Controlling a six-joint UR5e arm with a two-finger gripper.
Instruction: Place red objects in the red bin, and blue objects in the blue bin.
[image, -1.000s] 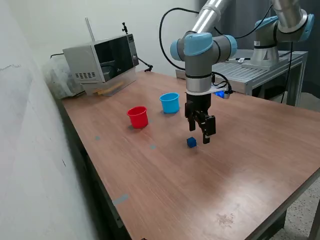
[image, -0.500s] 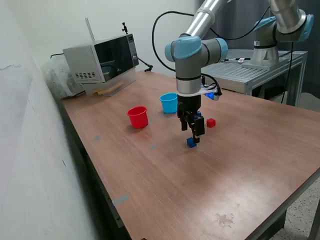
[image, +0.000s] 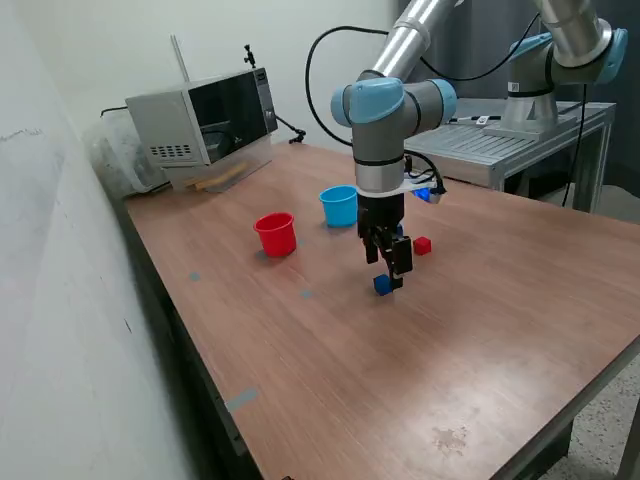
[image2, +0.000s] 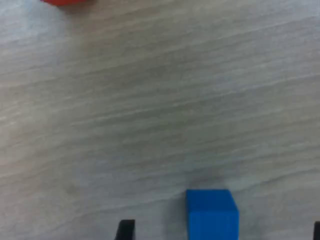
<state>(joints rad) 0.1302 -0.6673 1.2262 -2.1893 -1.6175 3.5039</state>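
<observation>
A small dark blue cube (image: 382, 286) lies on the wooden table, and my gripper (image: 390, 272) hangs just above it, open with nothing held. In the wrist view the blue cube (image2: 212, 214) sits between the two dark fingertips (image2: 125, 229), which stand well apart from it. A small red cube (image: 422, 245) rests on the table behind the gripper; a red sliver (image2: 66, 2) shows at the wrist picture's edge. The red cup (image: 275, 234) and the light blue cup (image: 339, 205) stand upright side by side farther back.
A microwave (image: 203, 117) stands at the table's far corner on the exterior view's left. A second arm (image: 560, 60) is mounted on a metal bench behind the table. The table's edge (image: 185, 360) runs along the exterior view's left.
My gripper has swung toward the exterior view's left and come down over the blue cube, uncovering the red cube behind it. In the last half second it hardly moved.
</observation>
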